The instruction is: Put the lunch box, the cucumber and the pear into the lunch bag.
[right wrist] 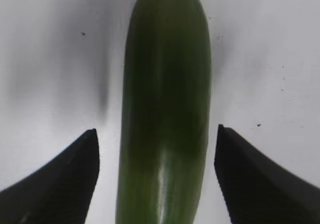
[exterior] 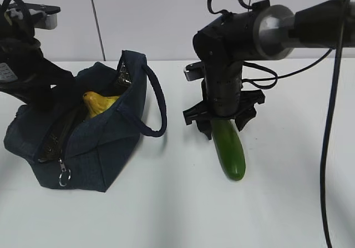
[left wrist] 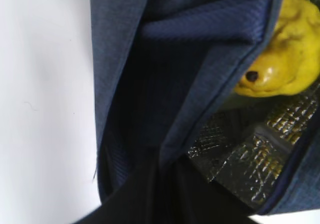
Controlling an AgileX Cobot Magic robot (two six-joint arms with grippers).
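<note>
At 3 o'clock of boxy navy fabric lunch bag (exterior: 100,148) | right gripper (right wrist: 157,176) fingers wide, straddling smooth dark green cucumber (exterior: 230,151) | left gripper pinching bag fabric | risk: round cucumber rolls if one finger touches first

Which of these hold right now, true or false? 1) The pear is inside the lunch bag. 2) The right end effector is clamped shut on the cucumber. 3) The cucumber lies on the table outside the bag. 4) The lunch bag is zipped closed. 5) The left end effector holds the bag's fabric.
1) The pear is inside the lunch bag: true.
2) False: the right end effector straddles the cucumber with its fingers open, a gap on each side.
3) True: it lies on the table, right of the bag.
4) False: the bag gapes open, foil lining showing.
5) True: the left end effector is shut on the fabric at the opening.
</note>
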